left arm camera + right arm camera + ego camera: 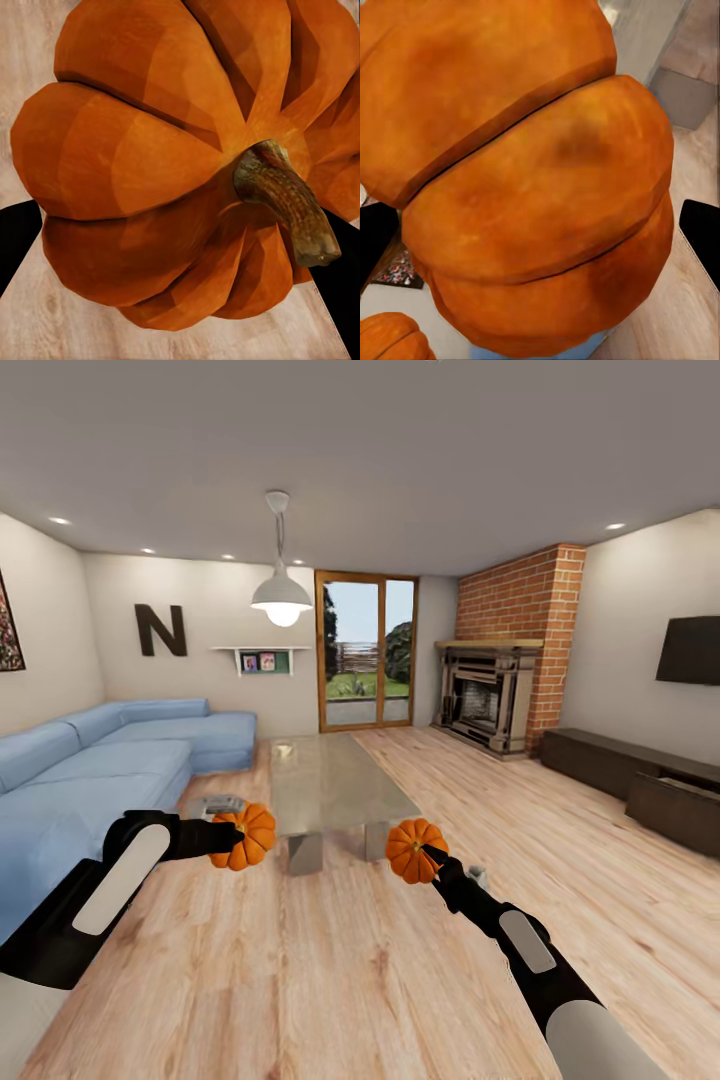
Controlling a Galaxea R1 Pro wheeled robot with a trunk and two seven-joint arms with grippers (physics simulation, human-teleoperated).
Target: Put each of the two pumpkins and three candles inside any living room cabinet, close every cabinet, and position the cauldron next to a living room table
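Observation:
My left gripper (232, 838) is shut on an orange ribbed pumpkin (247, 835), held above the floor left of the table (335, 785). In the left wrist view that pumpkin (150, 165) shows its brown stem between the black fingers (15, 236). My right gripper (428, 857) is shut on the second pumpkin (412, 850) near the table's front right corner. The right wrist view has this pumpkin (532, 187) close up. The long dark cabinet (610, 760) runs along the right wall, one section (675, 810) standing out from the rest. The cauldron is out of view. A small pale grey stub (478, 876) by my right forearm is part of my own arm.
A blue corner sofa (90, 770) lines the left wall. A brick fireplace (500, 695) fills the far right corner. Wood floor stretches between the table and the cabinet.

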